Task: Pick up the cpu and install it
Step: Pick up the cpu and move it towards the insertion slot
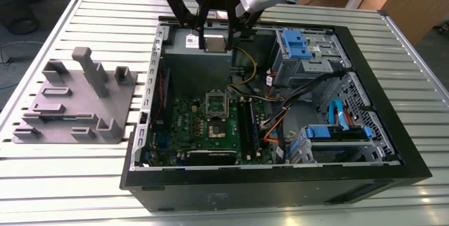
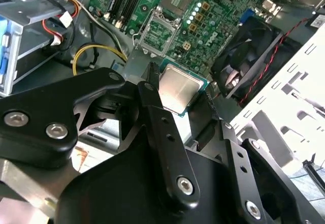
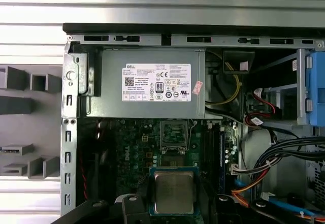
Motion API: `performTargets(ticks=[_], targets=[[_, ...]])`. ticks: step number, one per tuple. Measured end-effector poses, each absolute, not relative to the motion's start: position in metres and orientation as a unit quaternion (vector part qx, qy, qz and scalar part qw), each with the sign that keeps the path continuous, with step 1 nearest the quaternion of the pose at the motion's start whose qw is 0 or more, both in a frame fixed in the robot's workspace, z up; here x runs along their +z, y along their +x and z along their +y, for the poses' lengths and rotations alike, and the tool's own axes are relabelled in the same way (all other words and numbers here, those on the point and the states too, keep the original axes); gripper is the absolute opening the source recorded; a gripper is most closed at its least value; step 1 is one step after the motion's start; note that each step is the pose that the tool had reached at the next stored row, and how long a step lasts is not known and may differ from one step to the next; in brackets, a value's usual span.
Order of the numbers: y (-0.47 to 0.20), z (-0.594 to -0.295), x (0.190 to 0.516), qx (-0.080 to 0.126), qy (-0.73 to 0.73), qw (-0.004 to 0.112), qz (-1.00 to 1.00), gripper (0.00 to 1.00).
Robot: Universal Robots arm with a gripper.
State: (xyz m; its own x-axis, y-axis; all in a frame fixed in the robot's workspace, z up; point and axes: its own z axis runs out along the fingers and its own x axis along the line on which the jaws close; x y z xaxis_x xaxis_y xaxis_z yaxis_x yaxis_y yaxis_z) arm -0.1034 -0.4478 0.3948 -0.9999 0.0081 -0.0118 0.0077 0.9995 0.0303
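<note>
My gripper (image 1: pixel 214 41) is shut on the cpu (image 1: pixel 214 43), a small square chip with a shiny metal top. It hangs above the grey power supply (image 1: pixel 196 63) at the far end of the open computer case. Both wrist views show the cpu (image 2: pixel 179 86) (image 3: pixel 174 192) pinched by its edges between the black fingers (image 2: pixel 152 97) (image 3: pixel 143 196). The motherboard's open socket (image 1: pixel 216 125) (image 2: pixel 160 31) (image 3: pixel 174 136), with its metal frame raised, lies lower down on the green board, apart from the chip.
A grey plastic tray (image 1: pixel 70 105) with upright blocks stands on the slatted table at the exterior view's left. Inside the case (image 1: pixel 393 147) are blue drive brackets (image 1: pixel 295 44), bundled cables (image 1: pixel 281 105) and a fan (image 2: pixel 249 56).
</note>
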Motion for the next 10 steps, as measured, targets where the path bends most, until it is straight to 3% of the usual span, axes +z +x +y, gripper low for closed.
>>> performTargets(ticks=[10], targets=[[-0.103,-0.455,0.381,0.015,0.004,0.006,1.0,0.47]])
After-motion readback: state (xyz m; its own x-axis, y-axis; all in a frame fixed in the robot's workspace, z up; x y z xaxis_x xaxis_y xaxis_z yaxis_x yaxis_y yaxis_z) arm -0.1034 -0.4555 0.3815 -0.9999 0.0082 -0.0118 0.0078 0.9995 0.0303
